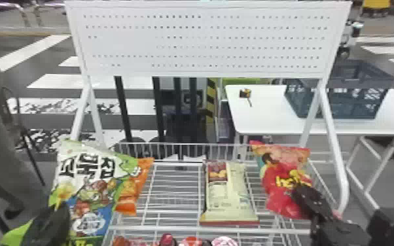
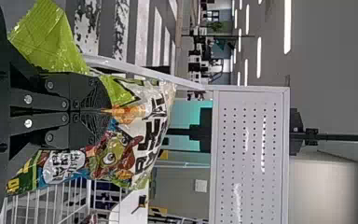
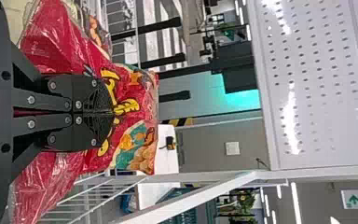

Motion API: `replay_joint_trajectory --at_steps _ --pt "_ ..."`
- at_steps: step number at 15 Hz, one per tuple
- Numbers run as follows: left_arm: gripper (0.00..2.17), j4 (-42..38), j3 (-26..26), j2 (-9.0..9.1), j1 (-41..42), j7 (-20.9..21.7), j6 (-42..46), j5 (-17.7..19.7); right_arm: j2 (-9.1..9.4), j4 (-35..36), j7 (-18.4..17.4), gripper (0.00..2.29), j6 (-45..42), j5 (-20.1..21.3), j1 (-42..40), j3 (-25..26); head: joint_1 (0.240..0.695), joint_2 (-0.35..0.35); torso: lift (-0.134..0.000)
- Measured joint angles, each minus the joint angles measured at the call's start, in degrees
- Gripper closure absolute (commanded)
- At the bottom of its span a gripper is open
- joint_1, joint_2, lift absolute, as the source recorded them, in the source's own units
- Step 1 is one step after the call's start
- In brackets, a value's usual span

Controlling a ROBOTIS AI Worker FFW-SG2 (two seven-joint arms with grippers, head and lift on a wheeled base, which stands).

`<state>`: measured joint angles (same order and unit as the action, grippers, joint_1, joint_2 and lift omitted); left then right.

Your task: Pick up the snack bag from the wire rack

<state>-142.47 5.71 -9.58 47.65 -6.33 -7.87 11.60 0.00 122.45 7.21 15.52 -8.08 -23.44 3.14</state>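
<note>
Lower right, my right claw (image 1: 299,193) clamped on yellow-lettered red bag (image 1: 271,183); lower left, my left claw (image 1: 59,211) clamped on black-lettered white-green bag (image 1: 88,183).

Both of the robot's black arms are up in front of it, I see, well apart. The left end effector (image 1: 61,211) sits low on its left side, angled forward and slightly inward. The right end effector (image 1: 299,193) reaches out on the other side, slanting forward and inward from its forearm. On each wrist, the two flat fingers are pinched together, tips meeting evenly.
</note>
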Motion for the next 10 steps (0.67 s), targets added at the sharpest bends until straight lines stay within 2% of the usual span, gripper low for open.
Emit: replay_joint_trajectory --at_steps 4,10 --pt "1.54 0.18 0.0 -0.13 0.07 -0.05 0.14 0.04 0.0 5.64 -0.06 2.25 -8.14 -1.77 -9.45 -1.05 0.499 0.0 0.0" --pt "1.54 0.35 0.0 -0.17 0.63 -0.09 0.35 0.09 0.0 11.23 -1.69 2.25 -10.52 -0.34 -20.07 -0.57 0.499 0.0 0.0"
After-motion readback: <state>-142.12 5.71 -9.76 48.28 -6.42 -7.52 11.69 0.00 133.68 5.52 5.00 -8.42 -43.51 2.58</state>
